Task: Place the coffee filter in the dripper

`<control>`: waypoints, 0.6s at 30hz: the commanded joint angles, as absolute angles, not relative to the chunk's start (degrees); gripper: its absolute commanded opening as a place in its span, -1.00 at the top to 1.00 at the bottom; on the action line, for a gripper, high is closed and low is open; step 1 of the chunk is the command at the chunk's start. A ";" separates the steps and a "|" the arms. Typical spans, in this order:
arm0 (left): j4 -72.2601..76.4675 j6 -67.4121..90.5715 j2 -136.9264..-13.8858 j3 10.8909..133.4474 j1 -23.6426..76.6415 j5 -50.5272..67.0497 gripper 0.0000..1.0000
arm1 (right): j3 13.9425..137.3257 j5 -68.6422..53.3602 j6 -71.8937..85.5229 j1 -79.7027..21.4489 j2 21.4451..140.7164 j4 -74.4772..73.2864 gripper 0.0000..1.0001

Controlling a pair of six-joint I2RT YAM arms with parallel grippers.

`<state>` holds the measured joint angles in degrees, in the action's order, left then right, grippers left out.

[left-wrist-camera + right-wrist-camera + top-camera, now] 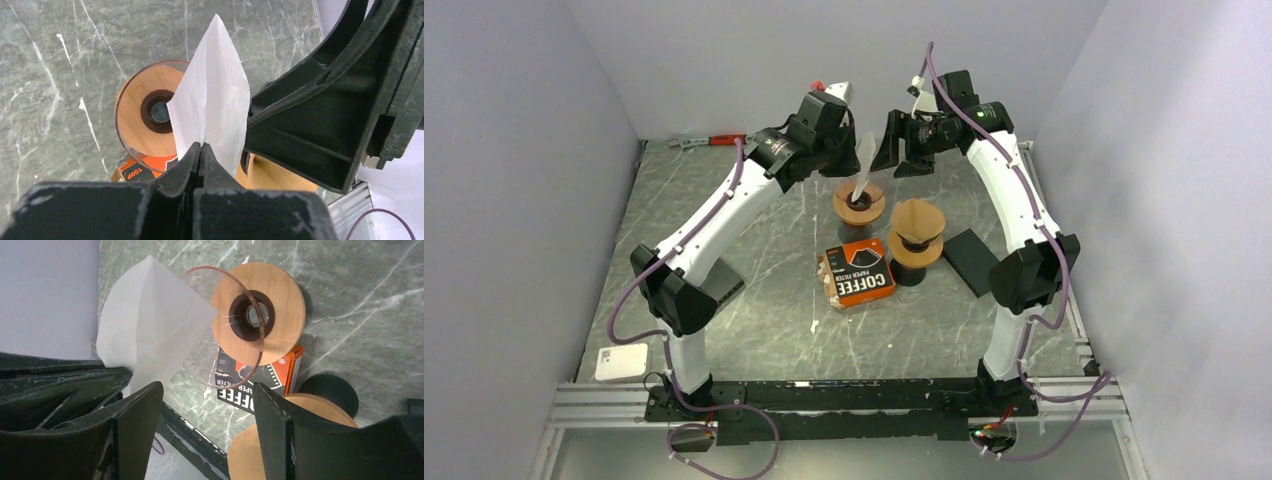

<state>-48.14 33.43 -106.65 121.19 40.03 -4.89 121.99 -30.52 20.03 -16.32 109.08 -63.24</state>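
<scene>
My left gripper is shut on the edge of a white paper coffee filter. The filter hangs folded and upright over the dripper, a glass cone with a round wooden collar. The filter's lower tip reaches the dripper's mouth. My right gripper stands open just to the right of the filter, nothing between its fingers.
A second dripper holding a brown filter stands right of the first one. An orange and black coffee filter box lies in front. A black flat piece lies right, a white device near left, a red-handled tool at the back.
</scene>
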 commanded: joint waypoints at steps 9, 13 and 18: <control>-47.10 35.33 -104.59 121.87 38.79 -2.53 1.00 | 117.30 -35.51 20.12 -16.43 99.60 -53.75 -0.63; -46.27 35.40 -104.29 121.28 38.80 -1.83 1.00 | 119.14 -35.24 20.52 -16.44 101.32 -54.40 -0.65; -46.09 35.51 -104.19 121.23 38.80 -0.96 1.00 | 125.14 -34.05 21.00 -16.64 105.77 -57.32 -0.65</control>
<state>-47.77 34.59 -106.65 121.16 38.92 -2.42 119.66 -34.76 20.45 -16.38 102.91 -57.32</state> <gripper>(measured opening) 0.010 0.822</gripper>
